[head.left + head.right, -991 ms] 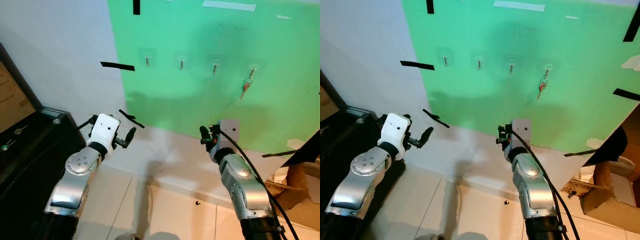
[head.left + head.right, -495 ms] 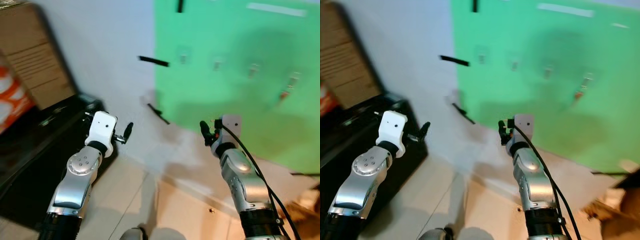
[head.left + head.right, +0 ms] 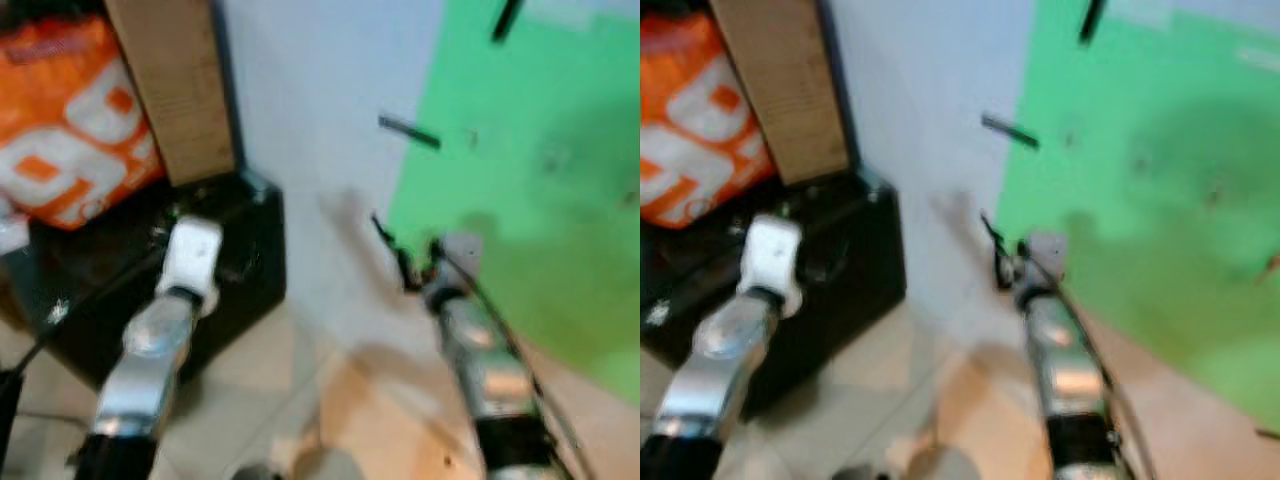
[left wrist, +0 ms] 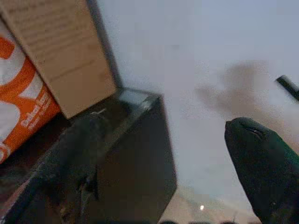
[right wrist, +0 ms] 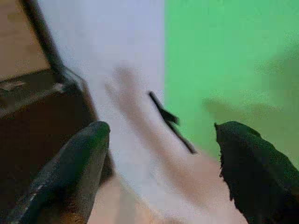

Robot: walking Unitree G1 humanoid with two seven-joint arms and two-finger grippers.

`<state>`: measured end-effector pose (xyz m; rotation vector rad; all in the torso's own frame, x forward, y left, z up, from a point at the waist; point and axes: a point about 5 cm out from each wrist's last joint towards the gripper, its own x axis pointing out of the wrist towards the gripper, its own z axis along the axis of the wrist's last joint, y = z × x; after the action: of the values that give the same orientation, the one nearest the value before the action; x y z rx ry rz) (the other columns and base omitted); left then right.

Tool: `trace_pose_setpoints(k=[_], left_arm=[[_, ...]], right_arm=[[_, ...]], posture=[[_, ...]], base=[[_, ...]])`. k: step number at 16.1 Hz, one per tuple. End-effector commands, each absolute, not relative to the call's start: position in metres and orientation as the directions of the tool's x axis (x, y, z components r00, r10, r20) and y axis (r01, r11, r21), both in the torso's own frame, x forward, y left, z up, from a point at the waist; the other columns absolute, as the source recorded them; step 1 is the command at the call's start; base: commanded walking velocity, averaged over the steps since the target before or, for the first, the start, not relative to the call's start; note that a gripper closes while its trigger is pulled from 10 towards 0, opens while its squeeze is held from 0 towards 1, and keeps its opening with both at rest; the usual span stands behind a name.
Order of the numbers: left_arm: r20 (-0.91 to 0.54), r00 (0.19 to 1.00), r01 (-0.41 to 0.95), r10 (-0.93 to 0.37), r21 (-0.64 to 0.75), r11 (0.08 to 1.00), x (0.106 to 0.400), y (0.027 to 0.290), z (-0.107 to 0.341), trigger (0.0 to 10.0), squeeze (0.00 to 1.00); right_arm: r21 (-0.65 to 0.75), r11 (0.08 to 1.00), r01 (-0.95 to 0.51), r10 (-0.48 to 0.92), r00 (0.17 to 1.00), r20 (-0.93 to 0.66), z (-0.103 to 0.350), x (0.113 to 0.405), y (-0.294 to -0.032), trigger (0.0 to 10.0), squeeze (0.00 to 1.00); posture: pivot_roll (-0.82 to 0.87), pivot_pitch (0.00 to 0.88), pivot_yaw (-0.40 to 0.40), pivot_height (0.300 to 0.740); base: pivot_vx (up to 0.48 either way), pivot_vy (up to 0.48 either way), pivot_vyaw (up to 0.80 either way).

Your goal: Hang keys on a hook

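Keys too blurred to place; left hand (image 4: 173,172) and right hand (image 5: 159,168) spread, empty.

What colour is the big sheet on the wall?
Green; the sheet shows best in the right eye view.

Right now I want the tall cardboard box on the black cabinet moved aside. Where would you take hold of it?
Probably by its free right edge, coming from the wall side: the cardboard box stands upright on the black cabinet, and the orange bag crowds its left. The open left end effector is nearest.
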<state>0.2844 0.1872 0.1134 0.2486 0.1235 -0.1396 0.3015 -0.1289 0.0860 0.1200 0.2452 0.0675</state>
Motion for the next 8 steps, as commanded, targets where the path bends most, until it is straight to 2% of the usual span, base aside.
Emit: trace_pose_setpoints(k=[1, 8], left_arm=[[-0.103, 0.985, 0.162, -0.141, 0.239, 0.957, 0.2862, 0.1806, 0.1217, 10.0, 0.75], [-0.12, 0.981, 0.179, -0.153, 0.25, 0.951, 0.2856, 0.1826, 0.1222, 10.0, 0.76]], right_arm=[[0.1, 0.995, -0.013, 0.037, 0.969, -0.243, 0.0855, 0.3019, -0.1405, 10.0, 1.0], [0.092, 0.994, 0.05, -0.027, 0.972, -0.233, 0.0834, 0.2939, -0.1459, 10.0, 1.0]], posture=[[0.06, 0.0, -0.009, 0.74], [0.03, 0.0, 0.029, 0.74]], base=[[0.334, 0.0, 0.0], [0.352, 0.0, 0.0]])
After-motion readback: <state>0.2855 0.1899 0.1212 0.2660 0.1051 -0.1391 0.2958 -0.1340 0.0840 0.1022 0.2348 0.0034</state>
